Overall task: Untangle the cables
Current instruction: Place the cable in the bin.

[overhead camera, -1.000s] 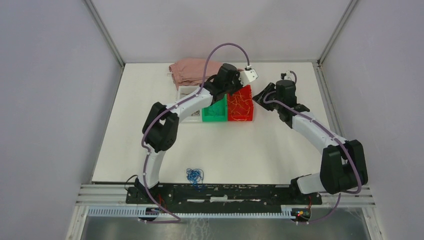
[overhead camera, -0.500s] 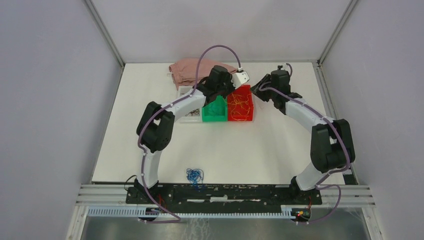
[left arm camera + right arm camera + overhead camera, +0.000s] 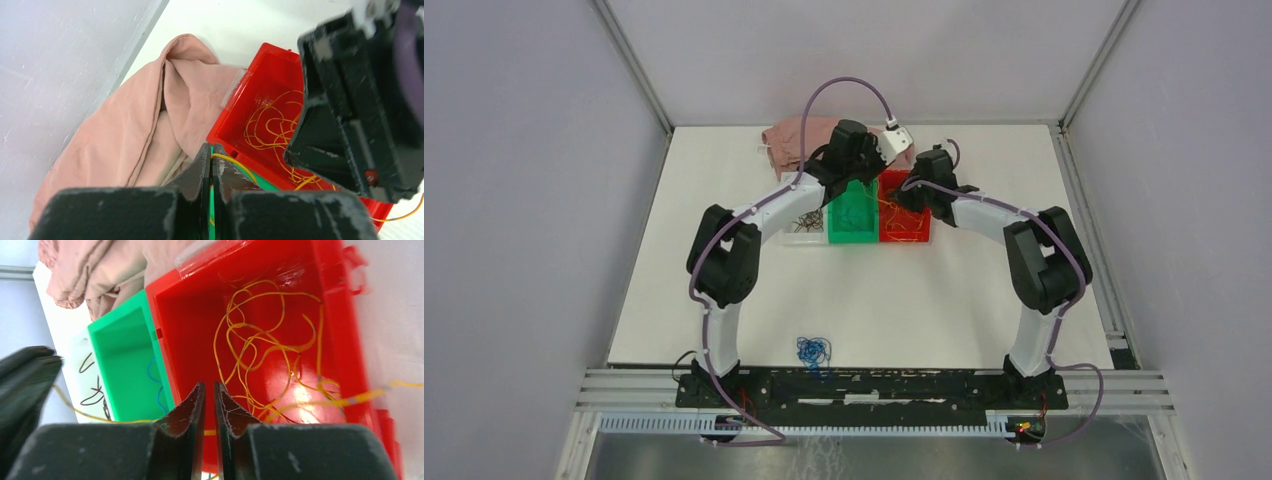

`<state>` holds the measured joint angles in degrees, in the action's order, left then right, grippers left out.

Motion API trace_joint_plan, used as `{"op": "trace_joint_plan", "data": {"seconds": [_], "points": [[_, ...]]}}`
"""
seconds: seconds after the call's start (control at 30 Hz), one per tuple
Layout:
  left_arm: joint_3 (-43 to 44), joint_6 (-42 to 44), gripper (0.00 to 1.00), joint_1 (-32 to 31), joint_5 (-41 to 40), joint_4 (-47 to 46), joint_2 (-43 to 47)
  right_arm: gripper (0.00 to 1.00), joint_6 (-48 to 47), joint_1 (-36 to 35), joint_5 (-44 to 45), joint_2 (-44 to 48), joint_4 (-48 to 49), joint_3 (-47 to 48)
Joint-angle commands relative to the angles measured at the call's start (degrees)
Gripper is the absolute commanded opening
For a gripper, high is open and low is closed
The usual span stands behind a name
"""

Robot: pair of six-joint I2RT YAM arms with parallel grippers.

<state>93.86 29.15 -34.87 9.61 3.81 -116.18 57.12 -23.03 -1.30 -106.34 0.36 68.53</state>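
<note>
A yellow cable (image 3: pixel 239 166) runs stretched between my two grippers above the bins. My left gripper (image 3: pixel 211 150) is shut on one end of it, over the far edge of the green bin (image 3: pixel 854 228). My right gripper (image 3: pixel 209 386) is closed to a thin slit with the same cable (image 3: pixel 100 417) crossing between its jaws, above the red bin (image 3: pixel 335 315). Several loose yellow cables (image 3: pixel 260 340) lie in the red bin. A blue cable (image 3: pixel 152 375) lies in the green bin. Black cables (image 3: pixel 95 390) lie in a white tray. A blue bundle (image 3: pixel 814 350) sits near the table's front edge.
A pink cloth (image 3: pixel 796 140) lies bunched behind the bins and against the white tray (image 3: pixel 799 185). The three containers stand side by side at the back middle. Grey walls close in the table at the left, right and back.
My right arm has swung left. My right gripper moved from right of the red bin to above it. My left gripper stayed near the green bin's far edge.
</note>
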Motion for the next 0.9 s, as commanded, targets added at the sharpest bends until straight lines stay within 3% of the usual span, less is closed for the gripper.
{"op": "trace_joint_plan", "data": {"seconds": [0.0,0.3,0.47,0.57,0.87], "points": [[2.6,-3.29,0.03,0.33,1.22,-2.88,3.63,0.16,1.7,-1.89,0.85,-3.71,3.48,4.49],[6.42,-5.62,0.03,0.2,0.42,-1.79,0.33,0.16,-0.5,2.05,2.08,2.61,4.0,-1.14],[8.46,-6.87,0.03,-0.62,0.21,-1.94,-1.83,0.25,-3.99,3.4,2.2,9.52,0.83,-2.3],[8.78,-6.91,0.03,-1.66,-0.07,-2.17,-2.94,0.35,-5.14,3.7,4.33,13.35,-1.74,-3.7],[10.19,-8.12,0.03,-4.12,-0.52,-3.36,-7.49,0.3,-5.44,5.86,5.84,20.89,-2.84,-10.17]]}}
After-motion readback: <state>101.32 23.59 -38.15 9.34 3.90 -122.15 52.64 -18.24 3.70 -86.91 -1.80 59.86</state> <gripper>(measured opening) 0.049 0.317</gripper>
